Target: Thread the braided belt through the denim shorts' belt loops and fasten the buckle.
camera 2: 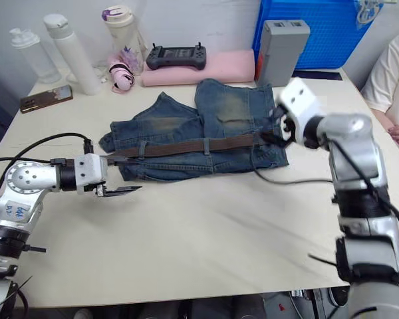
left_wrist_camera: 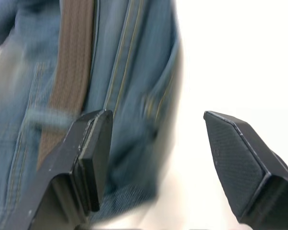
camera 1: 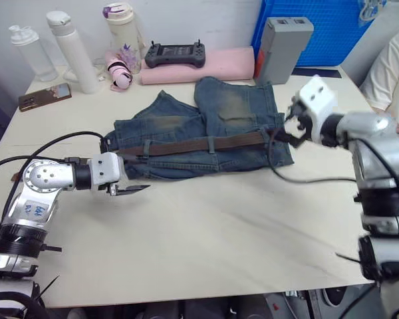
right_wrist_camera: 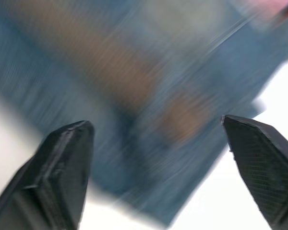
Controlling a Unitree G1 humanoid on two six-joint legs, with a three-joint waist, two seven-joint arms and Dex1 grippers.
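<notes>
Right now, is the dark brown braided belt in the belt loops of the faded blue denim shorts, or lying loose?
In: the dark brown braided belt lies along the waistband of the faded blue denim shorts, passing under a belt loop. Buckle fastening: cannot tell.

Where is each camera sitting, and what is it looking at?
Left eye view: on the head, looking down at the table, the denim shorts and both arms.
Right eye view: beside it, same scene; the braided belt lies across the waistband.
Left wrist view: on the left wrist, looking past the open left gripper at the shorts and belt.
Right wrist view: on the right wrist, past the open right gripper.
Shared: the shorts and belt appear in all.
</notes>
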